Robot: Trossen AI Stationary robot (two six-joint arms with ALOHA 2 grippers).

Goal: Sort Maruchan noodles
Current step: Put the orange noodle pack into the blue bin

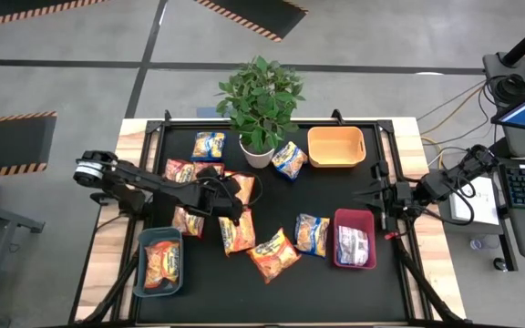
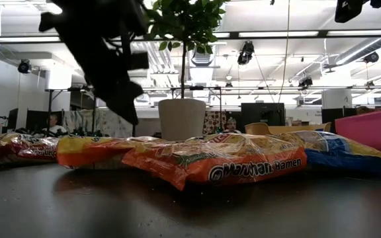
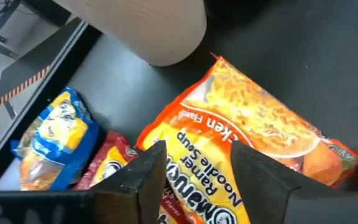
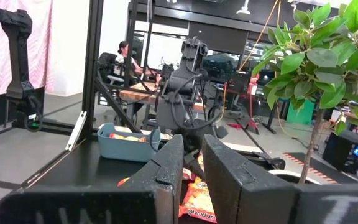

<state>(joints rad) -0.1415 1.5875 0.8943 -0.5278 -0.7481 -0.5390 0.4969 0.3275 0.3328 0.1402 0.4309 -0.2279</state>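
- Maruchan noodles (image 1: 273, 253): packets lie scattered over the black table (image 1: 335, 292), most left of centre, a few around the potted plant (image 1: 259, 100).
- One orange packet (image 3: 253, 134) lies directly under the left gripper (image 3: 194, 171), flat on the mat; a blue-and-yellow packet (image 3: 58, 134) and a red one lie beside it.
- Left gripper: fingers part-way open, straddling the orange packet's printed face; contact cannot be told.
- Grey-blue bin (image 1: 160, 262), near left: orange packet inside.
- Red bin (image 1: 355, 239), near right: one packet inside.
- Orange bin (image 1: 336, 146), far right: nothing visible in it.
- Right gripper (image 1: 372, 195): off to the right, beside the red bin, fingers narrow, holding nothing.
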